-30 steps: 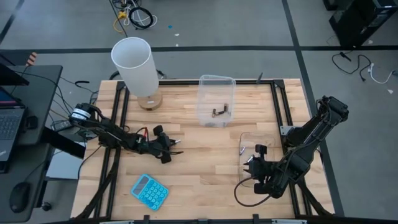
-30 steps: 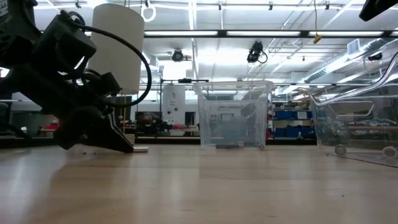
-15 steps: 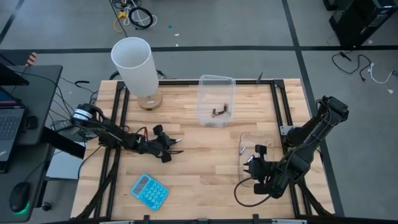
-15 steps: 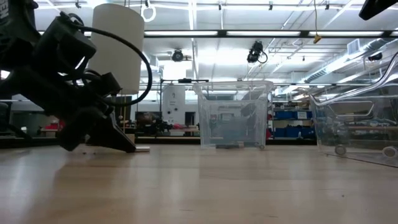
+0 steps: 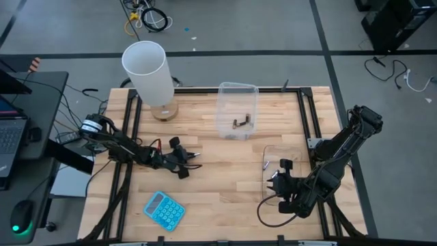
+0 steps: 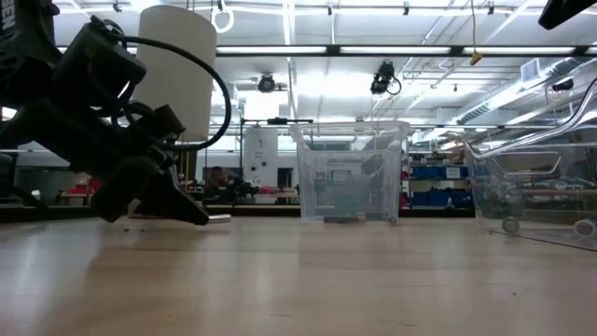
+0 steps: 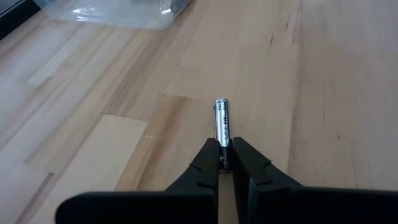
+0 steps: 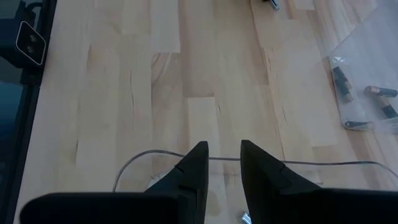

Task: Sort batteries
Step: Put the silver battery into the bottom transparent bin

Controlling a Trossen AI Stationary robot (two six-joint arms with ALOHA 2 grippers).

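Note:
My left gripper (image 5: 192,158) is at the table's left middle, shut on a silvery battery (image 7: 222,121) that sticks out ahead of its fingertips. The low view shows the same battery (image 6: 219,218) close over the wood. My right gripper (image 8: 224,163) hangs open over the near right clear tub (image 5: 290,160) with nothing between its fingers. Silvery batteries (image 8: 339,81) lie in that tub, one of them by its left edge. A second clear tub (image 5: 237,102) at the far middle holds dark batteries (image 5: 242,122). My left gripper pinches the battery's near end (image 7: 222,151) between its two fingertips. The fingers slant down from the table's left and lie along the battery, whose free end (image 7: 221,103) points toward the table's right. The battery sits nearly level, just above the wood.
A tall white cylinder lamp (image 5: 148,72) stands at the far left on a round wooden base. A blue calculator (image 5: 164,210) lies near the front edge, left of centre. Bare wood spreads between the two arms. A laptop (image 5: 10,133) sits off the table's left.
My left gripper has shut on the silvery battery and tipped its fingertips up a little. The battery, which lay on the wood, now sits slightly higher with its free end raised.

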